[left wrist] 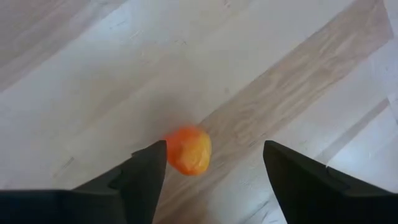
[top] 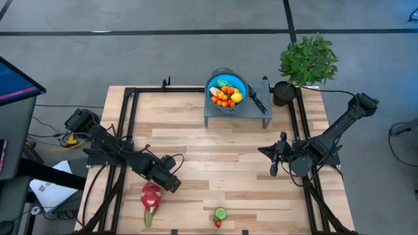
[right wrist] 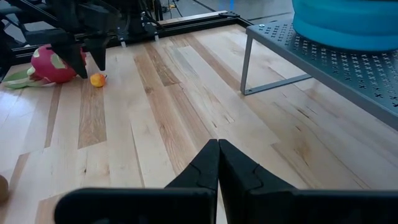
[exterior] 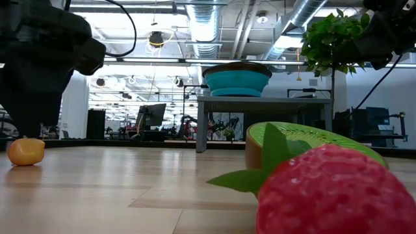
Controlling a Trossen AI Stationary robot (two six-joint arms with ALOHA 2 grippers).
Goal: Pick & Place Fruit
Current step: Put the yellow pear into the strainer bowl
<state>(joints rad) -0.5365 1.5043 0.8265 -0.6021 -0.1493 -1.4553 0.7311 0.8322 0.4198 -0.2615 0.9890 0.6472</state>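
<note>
Where the worktop (top: pixel 215 166) meets its near edge, a strawberry (top: pixel 218 224) and kiwi half (top: pixel 221 213) lie at 6 o'clock. At 8 o'clock the left gripper (left wrist: pixel 214 165) hangs with fingers apart over a small orange fruit (left wrist: pixel 188 150), which lies free on the wood, just beside the dragon fruit (top: pixel 151 194). Bare planks fill the middle. The right gripper (right wrist: pixel 218 163), fingers shut and empty, waits at 3 o'clock. At 12 o'clock a blue bowl (top: pixel 239 81) of fruit tops a grey stand (top: pixel 261 111); a potted plant (top: pixel 307 59) sits at 1 o'clock.

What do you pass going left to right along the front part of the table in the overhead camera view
Dragon fruit → left gripper with its fingers apart over the wood → kiwi half with the strawberry just in front of it → right gripper, fingers shut.
</note>
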